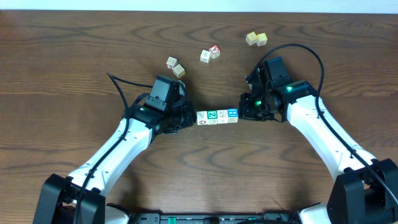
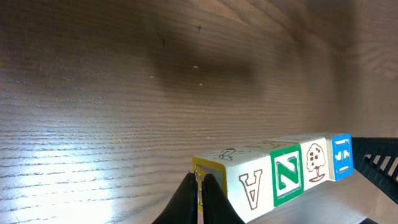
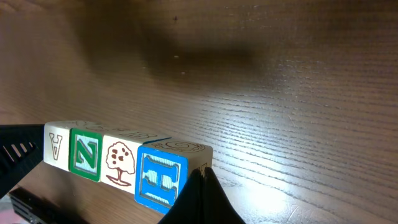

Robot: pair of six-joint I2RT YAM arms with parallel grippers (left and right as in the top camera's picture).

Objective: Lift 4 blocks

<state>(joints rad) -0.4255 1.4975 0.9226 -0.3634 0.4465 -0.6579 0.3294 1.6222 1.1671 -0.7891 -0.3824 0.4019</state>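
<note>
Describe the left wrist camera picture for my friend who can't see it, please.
Four letter blocks form a tight row before a brown wooden table: a brown A, a green N, a tree and a blue face. The shut left gripper touches the A end, and the dark right gripper shows at the blue end.

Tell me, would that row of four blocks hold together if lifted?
Probably only under steady pressure: the row of blocks is four separate cubes pinched endwise between left gripper and right gripper. Flat, smooth-looking faces may slip, so it could buckle.
</note>
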